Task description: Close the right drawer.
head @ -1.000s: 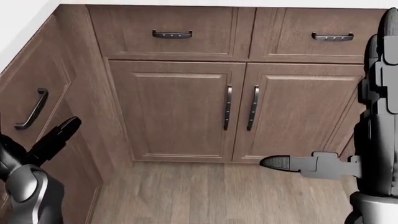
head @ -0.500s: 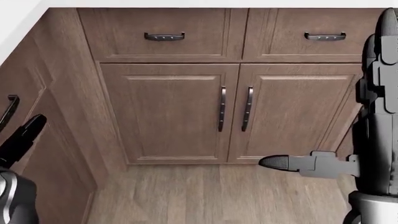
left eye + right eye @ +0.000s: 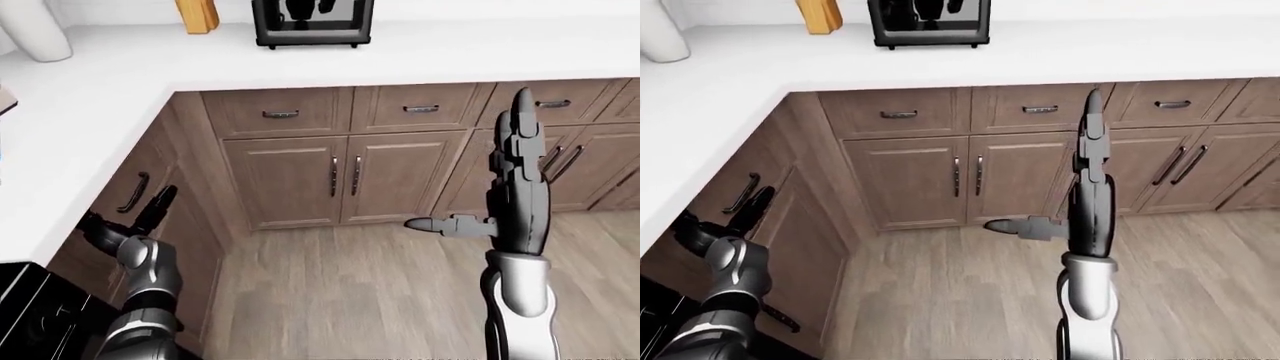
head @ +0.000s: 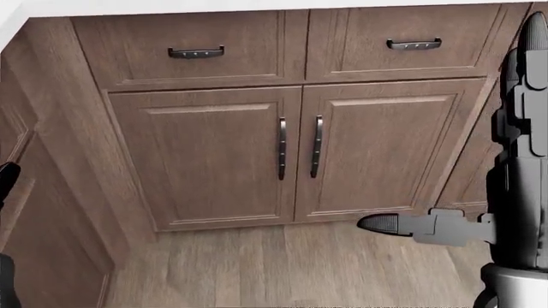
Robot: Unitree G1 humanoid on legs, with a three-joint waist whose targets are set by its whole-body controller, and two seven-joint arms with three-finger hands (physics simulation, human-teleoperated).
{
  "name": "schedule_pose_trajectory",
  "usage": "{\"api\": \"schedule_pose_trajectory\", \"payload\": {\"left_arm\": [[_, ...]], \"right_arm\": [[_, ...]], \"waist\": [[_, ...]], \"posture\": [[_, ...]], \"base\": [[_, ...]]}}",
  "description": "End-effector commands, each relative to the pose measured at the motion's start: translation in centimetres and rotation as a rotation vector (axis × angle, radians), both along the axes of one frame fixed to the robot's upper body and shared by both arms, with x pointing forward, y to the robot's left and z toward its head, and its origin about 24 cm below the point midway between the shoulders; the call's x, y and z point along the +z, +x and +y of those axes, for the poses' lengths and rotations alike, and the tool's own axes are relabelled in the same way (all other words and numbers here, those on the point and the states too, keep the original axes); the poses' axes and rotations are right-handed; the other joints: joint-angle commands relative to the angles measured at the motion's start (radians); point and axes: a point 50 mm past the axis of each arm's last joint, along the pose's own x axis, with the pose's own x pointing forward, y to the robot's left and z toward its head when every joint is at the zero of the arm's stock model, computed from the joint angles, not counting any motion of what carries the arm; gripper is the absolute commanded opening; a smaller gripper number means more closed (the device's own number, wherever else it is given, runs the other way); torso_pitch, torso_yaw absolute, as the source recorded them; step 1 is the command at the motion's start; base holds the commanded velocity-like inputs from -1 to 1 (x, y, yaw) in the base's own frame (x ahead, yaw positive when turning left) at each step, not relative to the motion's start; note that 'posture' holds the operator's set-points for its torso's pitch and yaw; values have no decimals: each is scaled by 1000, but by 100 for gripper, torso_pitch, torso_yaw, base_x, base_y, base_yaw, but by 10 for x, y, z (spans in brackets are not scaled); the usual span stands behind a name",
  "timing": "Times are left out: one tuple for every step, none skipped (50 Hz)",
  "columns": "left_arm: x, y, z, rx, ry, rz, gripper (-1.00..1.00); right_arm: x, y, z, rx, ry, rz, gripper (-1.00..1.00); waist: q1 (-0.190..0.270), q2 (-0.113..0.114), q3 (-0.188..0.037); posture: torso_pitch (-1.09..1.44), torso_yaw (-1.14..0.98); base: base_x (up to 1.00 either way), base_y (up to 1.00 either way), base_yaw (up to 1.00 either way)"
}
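A row of brown drawers runs under the white counter. In the left-eye view their handles show at the left drawer, the middle drawer and the right drawer, which my raised right hand partly covers. All fronts look flush; I cannot tell that any stands out. My right hand is held upright on the right, fingers straight up, thumb pointing left, open and touching nothing. My left hand is low on the left beside the side cabinet's drawer handle, fingers straight and open. In the head view only its tip shows.
Double cabinet doors sit below the drawers, above a wood floor. On the white counter stand a black appliance, a wooden block and a white jar. A black stove is at bottom left.
The whole head view has shifted: the cabinets slid left, so the camera turned right. My left hand has almost left the picture's left edge. The right hand holds the same place in the view.
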Motion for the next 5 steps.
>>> {"api": "schedule_pose_trajectory", "payload": {"left_arm": [[27,-6,23,140,24,-119,100],[27,-6,22,139,25,-119,100],[26,-6,22,138,24,-118,100],[26,-6,22,138,24,-118,100],[26,-6,22,137,25,-117,100]], "right_arm": [[13,-4,2,11,-14,-78,100],[13,-4,3,11,-14,-77,100],[13,-4,3,12,-16,-78,100],[13,-4,3,12,-15,-78,100],[13,-4,2,11,-14,-78,100]], "waist": [[18,5,-24],[17,5,-24],[17,5,-24],[17,4,-24],[17,4,-24]], "posture": [[0,0],[0,0],[0,0],[0,0],[0,0]], "base": [[0,0,0],[0,0,0],[0,0,0],[0,0,0],[0,0,0]]}}
